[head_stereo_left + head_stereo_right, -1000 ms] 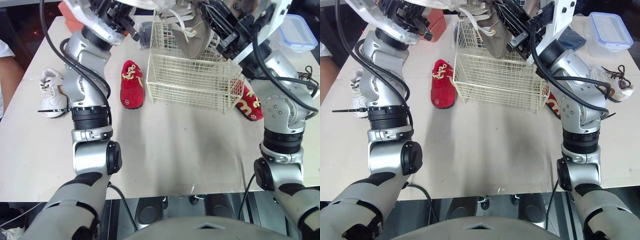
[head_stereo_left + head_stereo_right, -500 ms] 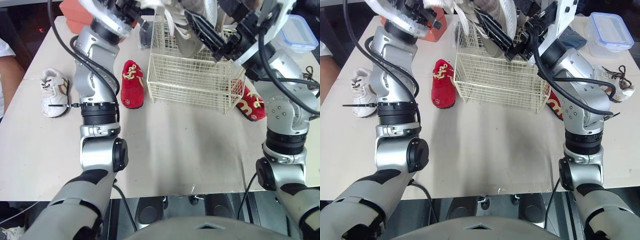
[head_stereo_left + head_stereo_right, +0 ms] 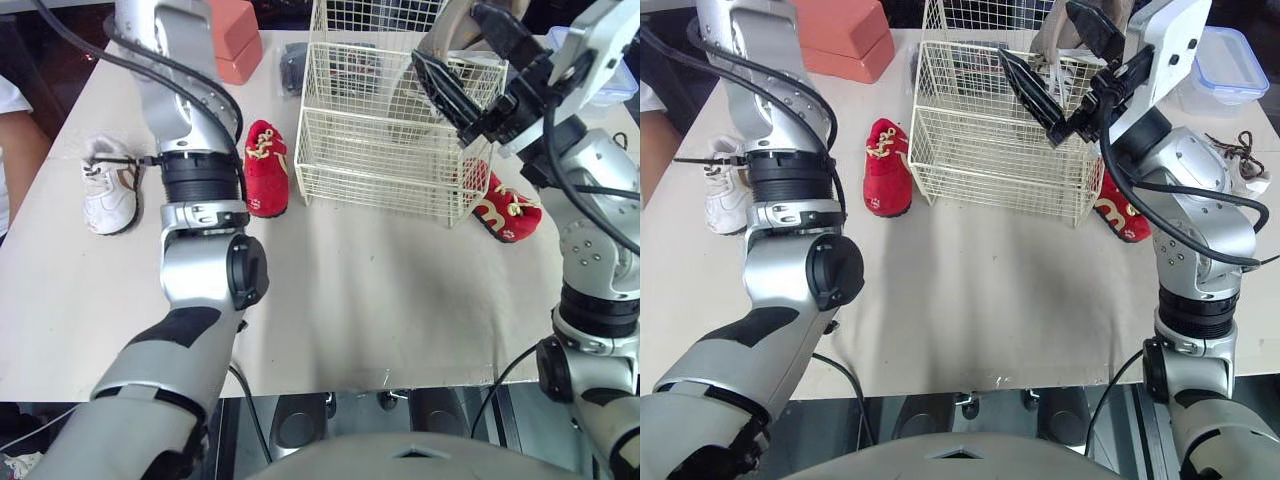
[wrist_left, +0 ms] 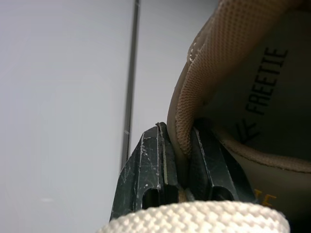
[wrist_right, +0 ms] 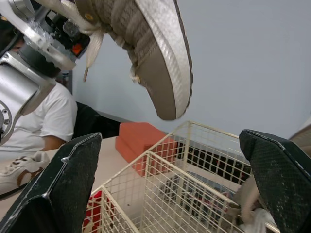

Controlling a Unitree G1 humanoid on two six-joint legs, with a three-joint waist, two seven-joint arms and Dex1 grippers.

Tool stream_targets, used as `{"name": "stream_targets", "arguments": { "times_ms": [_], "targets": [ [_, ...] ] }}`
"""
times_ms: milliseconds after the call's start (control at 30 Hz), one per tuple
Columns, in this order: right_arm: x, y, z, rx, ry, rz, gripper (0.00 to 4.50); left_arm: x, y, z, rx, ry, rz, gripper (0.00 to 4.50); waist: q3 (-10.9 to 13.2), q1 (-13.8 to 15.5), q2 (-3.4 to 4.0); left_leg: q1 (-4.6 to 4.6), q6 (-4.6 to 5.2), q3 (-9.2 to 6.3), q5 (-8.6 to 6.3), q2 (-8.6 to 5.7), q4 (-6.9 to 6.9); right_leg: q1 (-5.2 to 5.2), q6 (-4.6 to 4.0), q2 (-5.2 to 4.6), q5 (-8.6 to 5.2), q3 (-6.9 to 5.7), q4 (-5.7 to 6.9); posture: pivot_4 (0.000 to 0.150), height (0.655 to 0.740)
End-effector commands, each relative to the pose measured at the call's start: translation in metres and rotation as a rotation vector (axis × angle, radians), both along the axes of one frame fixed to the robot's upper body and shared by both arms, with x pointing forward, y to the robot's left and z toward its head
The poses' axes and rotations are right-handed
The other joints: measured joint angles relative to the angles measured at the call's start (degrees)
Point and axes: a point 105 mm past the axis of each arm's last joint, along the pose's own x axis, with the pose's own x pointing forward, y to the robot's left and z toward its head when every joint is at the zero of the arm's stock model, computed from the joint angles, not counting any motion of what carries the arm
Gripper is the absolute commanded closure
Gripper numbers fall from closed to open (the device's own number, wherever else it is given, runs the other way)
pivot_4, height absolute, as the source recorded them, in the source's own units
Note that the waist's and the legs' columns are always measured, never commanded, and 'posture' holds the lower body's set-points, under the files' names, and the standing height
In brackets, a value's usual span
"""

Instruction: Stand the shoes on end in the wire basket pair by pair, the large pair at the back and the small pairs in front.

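Observation:
A cream wire basket (image 3: 385, 150) stands at the back middle of the table. One tan shoe (image 3: 446, 24) stands inside it at the right end. My right gripper (image 3: 478, 58) hovers open just in front of that shoe, over the basket's right side, holding nothing. My left gripper (image 4: 177, 160) is shut on the heel collar of the second tan shoe (image 5: 146, 53), which hangs toe-down in the air high above the basket. A red shoe (image 3: 265, 170) lies left of the basket and its partner (image 3: 505, 205) lies right of it. A small white shoe (image 3: 105, 185) lies far left.
An orange box (image 3: 235, 40) and a dark object (image 3: 293, 65) sit behind the basket's left end. A white shoe with brown laces (image 3: 1230, 160) and a blue-lidded plastic tub (image 3: 1220, 60) are at the right. A person in a white shirt (image 5: 43, 121) sits beyond the table's left side.
My right gripper has opened and let go of the tan shoe in the basket. My left arm has risen with the other tan shoe, out of the top of the eye views.

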Motion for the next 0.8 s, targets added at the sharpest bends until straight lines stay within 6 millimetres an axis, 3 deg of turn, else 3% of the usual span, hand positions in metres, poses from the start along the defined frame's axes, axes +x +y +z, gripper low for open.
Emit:
{"name": "stream_targets", "arguments": {
  "times_ms": [33, 167, 433, 800],
  "targets": [
    [-0.010, -0.007, 0.012, 0.010, -0.068, -0.033, 0.00, -0.004, -0.003, 0.014, -0.074, -0.032, 0.022, 4.39, 0.00, -0.08, 0.00, 0.00, 0.00, 0.01, 0.00, 0.00, 0.00, 0.00, 0.00, 0.00, 0.00, 0.01, 0.00, 0.150, 0.6860],
    [-0.009, -0.013, 0.008, -0.012, -0.068, -0.091, 0.00, 0.006, -0.025, 0.007, -0.162, 0.033, -0.075, 4.39, 0.00, -0.14, 0.00, 0.00, 0.00, -0.01, 0.00, 0.01, 0.00, -0.01, 0.00, 0.01, 0.00, 0.00, 0.00, 0.150, 0.6860],
    [-0.013, -0.024, 0.011, -0.025, -0.124, -0.173, 0.00, 0.020, -0.042, -0.009, -0.172, 0.134, -0.055, 4.39, 0.01, -0.23, -0.01, 0.00, 0.00, -0.01, 0.00, -0.01, -0.07, -0.02, 0.01, 0.01, -0.01, 0.00, -0.02, 0.150, 0.6860],
    [-0.020, -0.022, 0.016, 0.016, -0.163, -0.139, 0.00, 0.032, -0.052, -0.031, -0.183, 0.289, 0.006, 4.39, 0.00, 0.26, -0.02, 0.00, 0.00, -0.04, 0.00, -0.03, -0.04, 0.01, 0.01, -0.02, 0.00, 0.00, -0.01, 0.150, 0.6860]
  ]
}}
